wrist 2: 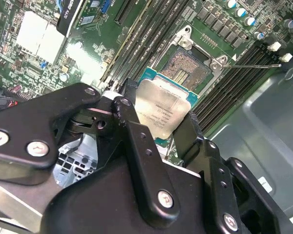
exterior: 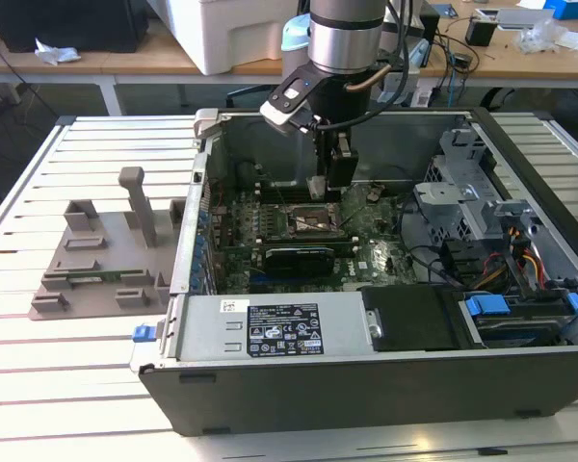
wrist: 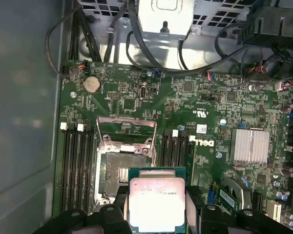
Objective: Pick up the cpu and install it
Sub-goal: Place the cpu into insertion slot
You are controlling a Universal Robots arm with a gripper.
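CPU [wrist: 157,202] — pinched in gripper [wrist: 156,214], at the open socket [wrist: 118,173].
Silvery top faces up, with two opposite edges clamped between black fingers [wrist 2: 132,131] in both wrist views. It partly overlaps the socket on the green motherboard [wrist: 136,97] — contact cannot be told. In the exterior view the arm reaches down into the case [exterior: 366,375], which lies open on a slatted table [exterior: 77,385].
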